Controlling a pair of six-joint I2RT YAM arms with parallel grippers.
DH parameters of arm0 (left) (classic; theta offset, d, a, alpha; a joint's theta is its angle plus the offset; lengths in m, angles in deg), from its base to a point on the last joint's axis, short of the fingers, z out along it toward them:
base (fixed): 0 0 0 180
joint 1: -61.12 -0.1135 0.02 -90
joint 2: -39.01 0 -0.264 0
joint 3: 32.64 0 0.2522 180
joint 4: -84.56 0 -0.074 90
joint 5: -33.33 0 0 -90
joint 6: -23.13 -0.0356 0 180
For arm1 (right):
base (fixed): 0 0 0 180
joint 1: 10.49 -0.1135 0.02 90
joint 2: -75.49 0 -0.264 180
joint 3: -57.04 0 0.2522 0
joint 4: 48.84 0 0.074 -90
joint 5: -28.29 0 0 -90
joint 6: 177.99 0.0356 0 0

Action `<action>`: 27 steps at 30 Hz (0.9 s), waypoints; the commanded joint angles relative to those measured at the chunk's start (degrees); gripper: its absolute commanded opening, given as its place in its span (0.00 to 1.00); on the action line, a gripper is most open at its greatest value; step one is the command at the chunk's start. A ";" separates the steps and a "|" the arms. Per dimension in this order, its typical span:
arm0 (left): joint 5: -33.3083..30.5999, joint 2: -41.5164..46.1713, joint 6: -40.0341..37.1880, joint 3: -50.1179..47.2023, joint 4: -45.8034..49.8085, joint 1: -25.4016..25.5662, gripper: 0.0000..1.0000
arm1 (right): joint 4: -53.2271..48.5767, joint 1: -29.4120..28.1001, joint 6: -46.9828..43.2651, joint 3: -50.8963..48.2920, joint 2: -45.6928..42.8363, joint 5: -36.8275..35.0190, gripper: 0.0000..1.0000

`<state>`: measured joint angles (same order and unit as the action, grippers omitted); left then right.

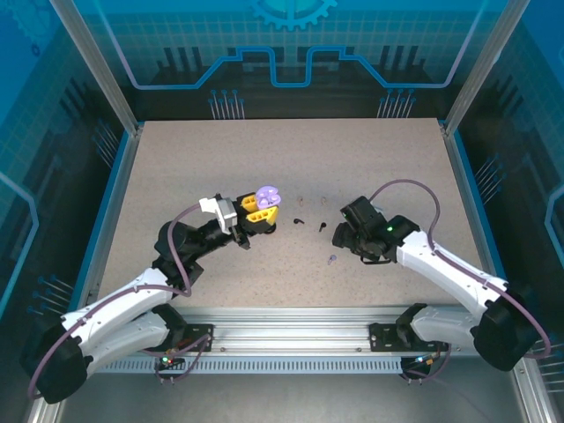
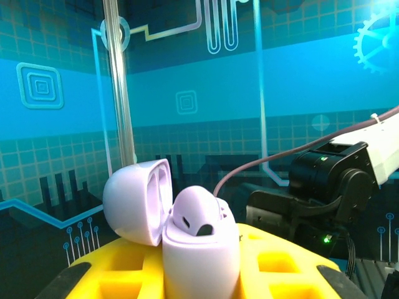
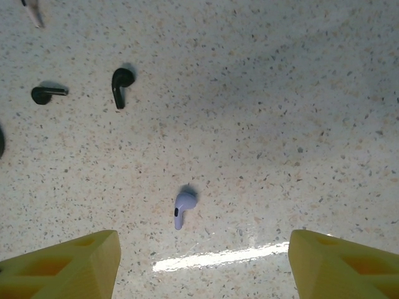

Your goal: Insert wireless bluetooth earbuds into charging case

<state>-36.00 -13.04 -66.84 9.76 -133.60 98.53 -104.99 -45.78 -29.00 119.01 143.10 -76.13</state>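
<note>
Lavender plastic marks one of the two charging cases (image 2: pixel 199 258) we count, its lid flipped open and its base clamped tight in the yellow jaws of the left gripper (image 1: pixel 258 211). A rounded lavender form seated in that base looks like one earbud, though we cannot be sure. On the speckled table (image 1: pixel 370 159) we count two black earbuds (image 3: pixel 120 85) (image 3: pixel 47 94) lying near each other, one lavender earbud (image 3: pixel 184 207) well apart from them, and two pale pink earbuds. The right gripper (image 3: pixel 204 246) hangs above the lavender earbud with its two yellow jaws spread wide, gripping nothing.
</note>
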 commanded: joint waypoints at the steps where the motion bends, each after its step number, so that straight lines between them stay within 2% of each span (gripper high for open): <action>1: 2.01 0.46 0.85 2.29 -3.72 0.55 0.00 | 0.62 0.92 2.45 0.62 1.46 1.13 0.72; 15: -0.68 -1.47 -1.14 1.51 -2.21 0.55 0.00 | 0.20 1.19 11.19 3.84 10.48 2.36 0.72; 27: -2.29 -2.00 -1.62 0.18 -1.44 0.42 0.00 | 2.05 0.32 13.58 6.24 20.38 4.81 0.62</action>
<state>-37.16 -15.05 -67.23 9.98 -134.04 98.53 -103.00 -45.32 -17.46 124.06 162.01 -72.08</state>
